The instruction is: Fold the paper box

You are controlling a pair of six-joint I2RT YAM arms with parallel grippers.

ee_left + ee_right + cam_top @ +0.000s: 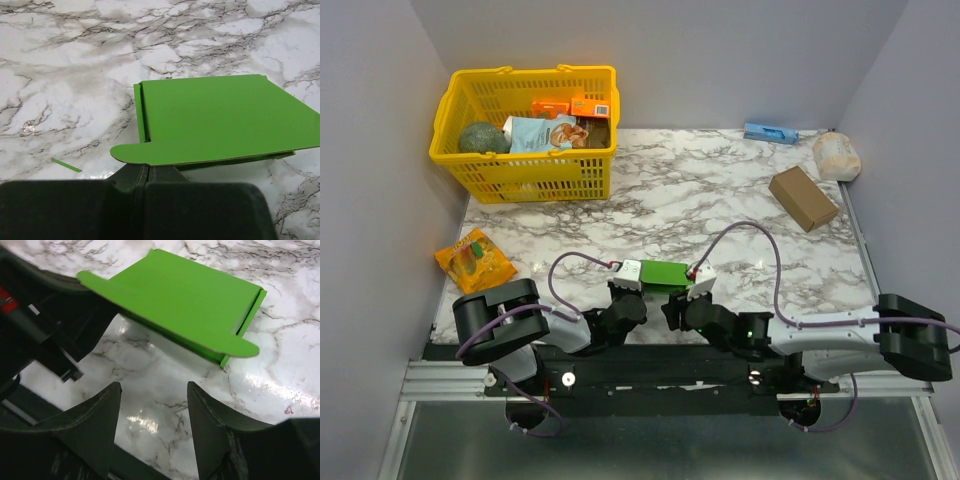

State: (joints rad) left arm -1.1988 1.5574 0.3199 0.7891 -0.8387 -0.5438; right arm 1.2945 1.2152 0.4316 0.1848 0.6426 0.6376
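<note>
Got the left pincer (pixel 145 169) pressed together on the near flap of the paper box (pixel 665 275), probably pinching it, tough to see actual contact. Sticks out straight ahead of that pincer, tilted just off the counter (pixel 720 200). Got the right pincer (pixel 155 387) spread wide on nothing, paper box just ahead, not touching.

Plain pale grey walls (pixel 670 60) enclose a white marble-patterned table (pixel 700 200), glossy with reflected light.
</note>
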